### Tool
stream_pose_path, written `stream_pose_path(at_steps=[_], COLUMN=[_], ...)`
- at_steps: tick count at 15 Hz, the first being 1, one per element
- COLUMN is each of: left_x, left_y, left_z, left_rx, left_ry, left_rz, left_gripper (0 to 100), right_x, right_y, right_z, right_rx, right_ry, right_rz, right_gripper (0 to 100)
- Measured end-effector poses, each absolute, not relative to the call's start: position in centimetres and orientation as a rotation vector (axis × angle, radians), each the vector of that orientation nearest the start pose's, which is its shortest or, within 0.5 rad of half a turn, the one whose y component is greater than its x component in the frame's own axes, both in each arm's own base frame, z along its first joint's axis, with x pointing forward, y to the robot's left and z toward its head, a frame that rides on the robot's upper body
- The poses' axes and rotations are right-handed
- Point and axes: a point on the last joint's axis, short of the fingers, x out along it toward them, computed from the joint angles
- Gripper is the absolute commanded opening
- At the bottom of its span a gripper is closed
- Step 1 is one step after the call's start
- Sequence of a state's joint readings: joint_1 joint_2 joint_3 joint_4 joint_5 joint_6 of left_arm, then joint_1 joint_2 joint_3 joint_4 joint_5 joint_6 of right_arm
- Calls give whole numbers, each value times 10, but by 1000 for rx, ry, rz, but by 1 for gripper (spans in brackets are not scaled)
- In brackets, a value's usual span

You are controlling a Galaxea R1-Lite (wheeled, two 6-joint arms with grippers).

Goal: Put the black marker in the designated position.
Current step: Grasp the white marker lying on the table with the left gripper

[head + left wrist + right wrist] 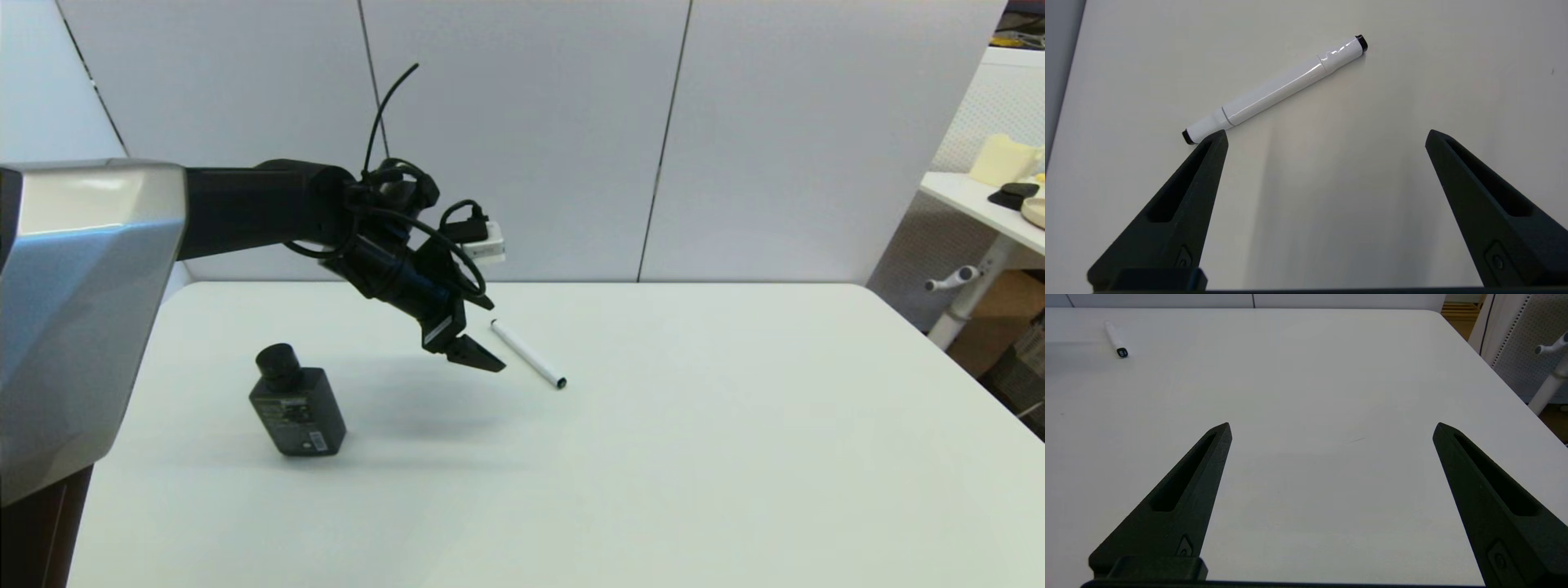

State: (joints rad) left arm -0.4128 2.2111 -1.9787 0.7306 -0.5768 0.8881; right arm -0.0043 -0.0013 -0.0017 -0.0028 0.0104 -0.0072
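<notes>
The black marker [528, 354], a slim white pen with black ends, lies flat on the white table near its middle; it also shows in the left wrist view [1274, 90] and far off in the right wrist view [1115, 338]. My left gripper [478, 353] hovers above the table just left of the marker, open and holding nothing [1327, 136]. One of its fingertips [1218, 136] sits close to the marker's end. My right gripper [1331, 430] is open over bare tabletop, out of the head view. The designated position carries no visible mark.
A dark grey boxy bottle [298, 404] with a round black cap stands at the front left of the table [694, 457]. White wall panels rise behind the table's far edge. A second table [980, 200] with objects stands off to the right.
</notes>
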Motion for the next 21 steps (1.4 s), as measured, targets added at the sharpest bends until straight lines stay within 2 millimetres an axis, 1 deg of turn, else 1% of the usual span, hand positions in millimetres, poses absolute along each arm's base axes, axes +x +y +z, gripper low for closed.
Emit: stream_pose_path(at_steps=[2,5,8,11,14,16,18,21], left_x=[383,381,382,377,371,369,370,375], left_y=[-183,-195,-205,-221,-235,-242,-247,-254], left_z=[192,200,209,213,209,204,196,185], left_rx=[604,503,378,210,102,56,44,60], left_ry=[565,606,650,713,751,754,763,765], left_rz=[-1252,-1145,-939,-713,-464,-351,-308,-312], left_gripper=[100,100,100,100,100,100,100,100], right_x=[-23,-23,-23,-23,-23,-23,-23,-23], right_y=[0,0,0,0,0,0,0,0], right_z=[76,76,76,76,76,76,76,76], right_rx=[-7,-8,-7,-7,-7,-7,-7,-7], right_ry=[-6,-6,-6,-5,-6,-6,-6,-5], right_rz=[6,5,6,5,6,5,6,6], right_gripper=[100,100,100,100,100,100,100,100])
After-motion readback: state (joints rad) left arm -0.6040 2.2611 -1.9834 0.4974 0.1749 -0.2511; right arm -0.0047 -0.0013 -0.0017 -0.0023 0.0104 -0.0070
